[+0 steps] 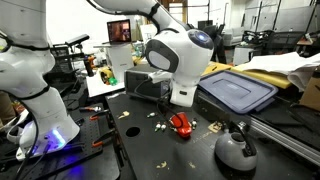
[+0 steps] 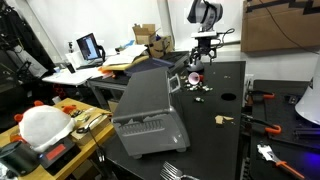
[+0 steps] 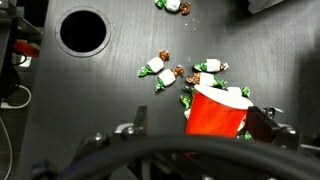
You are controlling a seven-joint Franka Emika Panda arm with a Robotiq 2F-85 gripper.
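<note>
The Robotiq gripper (image 3: 200,126) stands wide open around a red paper cup (image 3: 218,114), gripping nothing. The cup sits on the black table (image 3: 90,100) among scattered wrapped candies (image 3: 160,68).

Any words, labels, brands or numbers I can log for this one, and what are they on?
No text can be read anywhere.
The sweet wrappers: print too blurred to read.
The red cup: no lettering shows.
The laptop screen: too small to read.
</note>
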